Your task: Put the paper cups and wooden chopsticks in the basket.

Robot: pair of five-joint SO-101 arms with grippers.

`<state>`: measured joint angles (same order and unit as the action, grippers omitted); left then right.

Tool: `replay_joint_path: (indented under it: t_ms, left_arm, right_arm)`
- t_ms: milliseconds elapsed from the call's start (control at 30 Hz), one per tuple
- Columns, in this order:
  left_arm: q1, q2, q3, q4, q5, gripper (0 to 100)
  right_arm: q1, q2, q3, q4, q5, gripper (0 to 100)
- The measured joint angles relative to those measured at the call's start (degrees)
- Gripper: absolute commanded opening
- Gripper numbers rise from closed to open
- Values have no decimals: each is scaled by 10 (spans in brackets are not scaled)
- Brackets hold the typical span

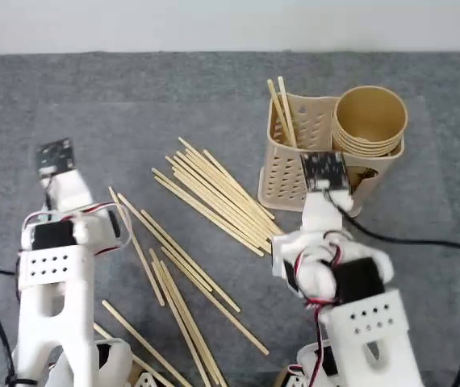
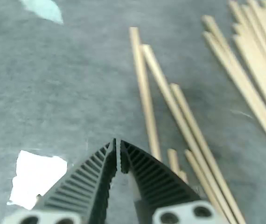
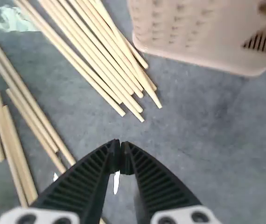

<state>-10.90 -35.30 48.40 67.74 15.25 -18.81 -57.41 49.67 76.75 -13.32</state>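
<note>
Here, left tool (image 2: 117,142) and right tool (image 3: 119,143) closed (ribbed, black), slender chopsticks (image 1: 214,189), perforated basket (image 1: 282,173).

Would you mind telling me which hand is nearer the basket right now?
Right. The right hand sits close in front of the basket; the left hand is far off, beyond the loose chopsticks.

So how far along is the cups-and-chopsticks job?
Done: the stack of tan paper cups and two wooden chopsticks sit in the beige perforated plastic basket. In hand: nothing; left claw and right claw are shut and empty. Remaining: the many loose chopsticks on the grey mat.
</note>
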Motion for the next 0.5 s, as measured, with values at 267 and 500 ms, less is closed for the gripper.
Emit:
replay_joint_path:
  t_ms: [267,500]
  left_arm:
    - [65,0,-47,24,45,13]
    - [84,128,-79,-42,92,39]
  right_arm:
    - [-4,-84,158,-110,-15,9]
    - [11,-86,181,-127,-17,9]
